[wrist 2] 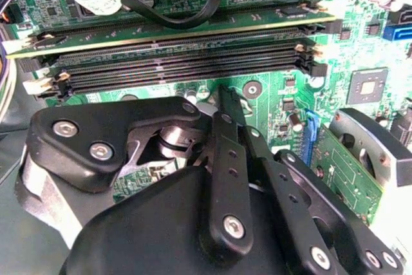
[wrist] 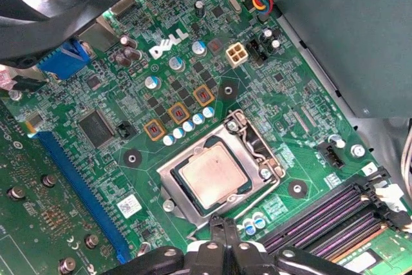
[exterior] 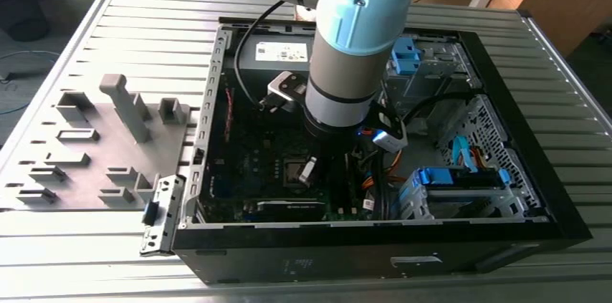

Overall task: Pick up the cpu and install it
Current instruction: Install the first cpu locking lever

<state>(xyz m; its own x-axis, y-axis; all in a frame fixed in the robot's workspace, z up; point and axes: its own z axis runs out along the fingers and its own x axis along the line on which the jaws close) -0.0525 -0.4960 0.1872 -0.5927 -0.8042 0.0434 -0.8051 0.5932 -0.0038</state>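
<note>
One robot arm (exterior: 349, 52) reached down into an open black computer case (exterior: 517, 238) lying on a ribbed metal desk (exterior: 96, 260). In the exterior view its end effector (exterior: 308, 172) hung just above the processor socket (exterior: 287, 167). A grey moulded parts tray (exterior: 96, 145) sat well apart from the socket, outside the case, toward the exterior view's left.

In the second wrist view, the matt black, bolted links of the end effector (wrist 2: 225, 94) narrowed to slim fingers (wrist 2: 226, 120) drawn together, with nothing seen between them. Beyond the socket lay long dark memory slots (wrist 2: 180, 66) with pale end clips, on a glossy green motherboard (wrist 2: 270, 94). A black cable (wrist 2: 161, 14) looped across the board beyond those slots.

In the first wrist view, the cpu (wrist: 212, 173), a small flat square with a dull silvery top, lay level inside the socket's shiny steel frame (wrist: 168, 181). The end effector's clenched fingertips (wrist: 222, 225) stood just beside the socket and apart from the chip. A long blue expansion slot (wrist: 84, 185) ran near the socket on one side, with purple-lined memory slots (wrist: 322, 214) on the other.

Judged from this, the chip was already placed and let go, so the work stood at its seating stage. Anything left called for a light, level touch, as the chip was thin and its frame close-fitting.
</note>
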